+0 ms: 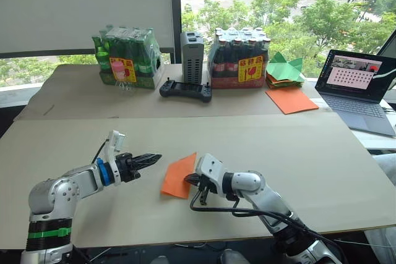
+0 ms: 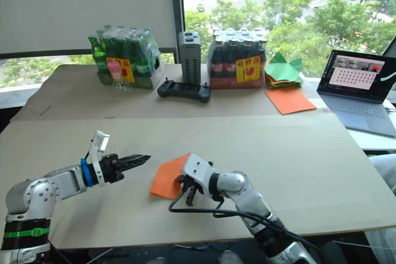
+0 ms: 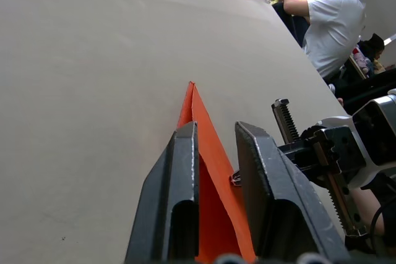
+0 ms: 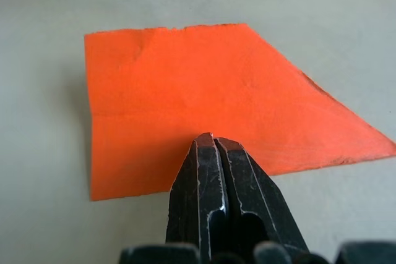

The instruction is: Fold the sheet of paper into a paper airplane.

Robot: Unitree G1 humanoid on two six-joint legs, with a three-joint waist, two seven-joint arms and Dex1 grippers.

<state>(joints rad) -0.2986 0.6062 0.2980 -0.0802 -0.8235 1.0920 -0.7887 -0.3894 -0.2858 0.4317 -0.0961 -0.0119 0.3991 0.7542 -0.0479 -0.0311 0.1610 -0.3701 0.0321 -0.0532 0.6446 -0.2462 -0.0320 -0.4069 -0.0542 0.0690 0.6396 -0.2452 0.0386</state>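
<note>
— Looking at the near half of the beige table [image 1: 322, 153], what do you have?

— I have the folded bright orange sheet of paper [image 1: 178, 176], a pointed wedge with one straight crease, standing partly raised near the middle of the table's front edge. My right gripper [image 1: 194, 180] sits at the wedge's right side, black fingers pressed together with their tips touching the paper's edge; from the right wrist view they rest against it, not clamped on it.

— And the left one?

— My left gripper [image 1: 151, 158] hovers just beside the wedge's left side, apart from it, pointing toward the paper. The left wrist view shows its two fingers [image 3: 170, 196] standing apart with a narrow gap and nothing between them.

— Anything at the far edge?

— Along the back I see a shrink-wrapped pack of green bottles [image 1: 127, 58], a grey upright box [image 1: 191, 57], a black handheld controller [image 1: 185, 90], a pack of dark bottles [image 1: 239, 58], a stack of green paper shapes [image 1: 285, 70] and a smooth flat orange sheet [image 1: 291, 99]. An open laptop [image 1: 359, 88] stands at the far right corner.
</note>
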